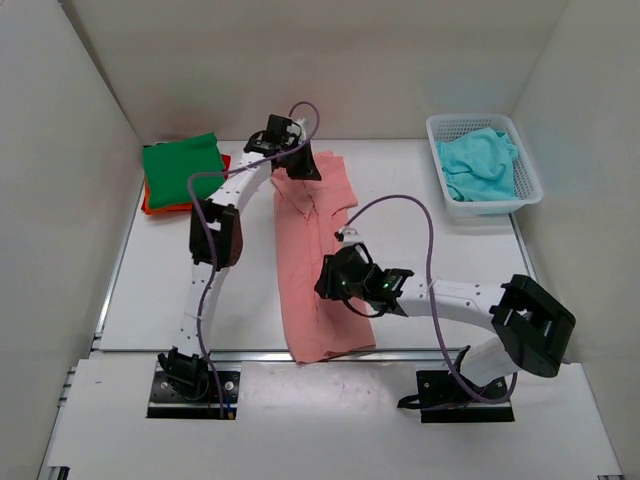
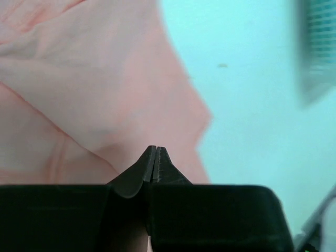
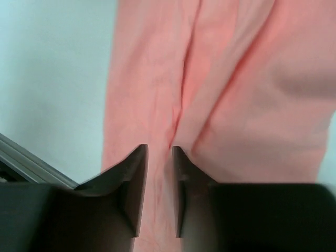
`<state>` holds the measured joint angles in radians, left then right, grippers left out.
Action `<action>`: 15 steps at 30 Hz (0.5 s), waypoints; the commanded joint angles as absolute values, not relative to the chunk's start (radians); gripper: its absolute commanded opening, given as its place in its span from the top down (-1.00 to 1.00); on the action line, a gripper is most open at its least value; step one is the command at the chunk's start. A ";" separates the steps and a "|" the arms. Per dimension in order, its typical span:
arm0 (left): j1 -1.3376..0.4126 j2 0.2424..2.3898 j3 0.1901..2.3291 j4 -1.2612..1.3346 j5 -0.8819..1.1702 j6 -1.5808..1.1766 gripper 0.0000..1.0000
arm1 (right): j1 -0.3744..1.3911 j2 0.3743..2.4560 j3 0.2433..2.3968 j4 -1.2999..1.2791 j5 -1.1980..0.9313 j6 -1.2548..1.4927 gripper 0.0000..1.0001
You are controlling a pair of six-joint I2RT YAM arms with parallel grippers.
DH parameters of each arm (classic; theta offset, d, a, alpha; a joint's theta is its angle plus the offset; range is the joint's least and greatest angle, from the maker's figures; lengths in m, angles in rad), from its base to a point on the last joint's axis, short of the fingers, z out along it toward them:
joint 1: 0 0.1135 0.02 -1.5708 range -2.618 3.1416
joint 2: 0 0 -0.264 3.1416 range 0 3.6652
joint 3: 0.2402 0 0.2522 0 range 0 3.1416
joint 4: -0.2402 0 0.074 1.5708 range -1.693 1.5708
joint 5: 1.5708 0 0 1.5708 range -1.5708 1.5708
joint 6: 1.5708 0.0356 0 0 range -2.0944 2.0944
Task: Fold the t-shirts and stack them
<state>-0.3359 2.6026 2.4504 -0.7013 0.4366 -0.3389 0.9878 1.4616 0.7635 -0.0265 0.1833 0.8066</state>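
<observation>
The salmon pink t-shirt (image 1: 315,260) lies lengthwise down the middle of the table, folded into a long strip. My left gripper (image 1: 298,163) is over its far end. In the left wrist view the gripper (image 2: 156,148) is shut with no cloth showing between the tips, and the pink shirt (image 2: 79,89) lies below it. My right gripper (image 1: 332,282) is at the shirt's right edge near its middle. In the right wrist view the gripper (image 3: 160,149) is partly open above the pink shirt (image 3: 231,79). The green t-shirt (image 1: 180,168) lies folded on the orange-red t-shirt (image 1: 152,206) at the far left. The turquoise t-shirt (image 1: 480,165) lies crumpled.
A white mesh basket (image 1: 478,122) at the far right holds the turquoise shirt, and it shows blurred in the left wrist view (image 2: 317,47). The table's near edge has a metal rail (image 3: 31,157). White walls stand on three sides.
</observation>
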 commanded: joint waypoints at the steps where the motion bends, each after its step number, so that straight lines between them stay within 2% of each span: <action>1: -0.292 2.254 2.253 -0.465 0.603 -0.420 0.82 | 0.892 1.384 0.821 0.038 0.190 0.628 0.34; 2: -0.279 2.168 2.199 -0.447 0.592 -0.416 0.79 | 0.809 1.385 0.819 0.050 0.143 0.612 0.16; 6: -0.253 1.924 1.809 -0.405 0.482 -0.370 0.76 | 0.496 1.509 0.918 0.063 -0.055 0.574 -0.07; 11: -0.323 1.705 1.369 -0.437 0.370 -0.255 0.74 | 0.267 1.812 1.118 0.143 -0.273 0.606 -0.14; 15: -0.376 1.612 1.087 -0.365 0.377 -0.287 0.79 | 0.209 2.032 1.253 0.235 -0.435 0.711 -0.10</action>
<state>-0.3325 1.6276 1.2526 -0.3710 0.3965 -0.2996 0.2226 1.9266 1.1843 0.1509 -0.2512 0.6422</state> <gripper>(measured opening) 0.118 0.554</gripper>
